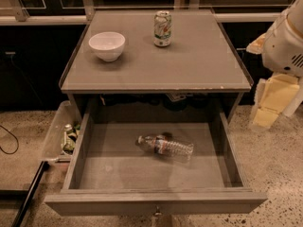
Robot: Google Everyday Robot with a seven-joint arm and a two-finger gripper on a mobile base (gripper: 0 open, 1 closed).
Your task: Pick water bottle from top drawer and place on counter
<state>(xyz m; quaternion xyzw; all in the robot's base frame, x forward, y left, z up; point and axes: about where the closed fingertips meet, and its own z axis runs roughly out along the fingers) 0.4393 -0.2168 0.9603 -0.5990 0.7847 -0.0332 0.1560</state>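
Top drawer (156, 203) pulled fully open below the table (189, 70). The water bottle (165, 147) lies on its side on the drawer floor, just right of centre and clear of the walls. Its long axis runs left to right, with the cap pointing left and the base lying right and slightly nearer the front panel. The hand (272, 100) hangs at the right edge, beside the table and well apart from the bottle; its opening cannot be told. On the table stand a white bowl (106, 45) and an upright soda can (162, 28).
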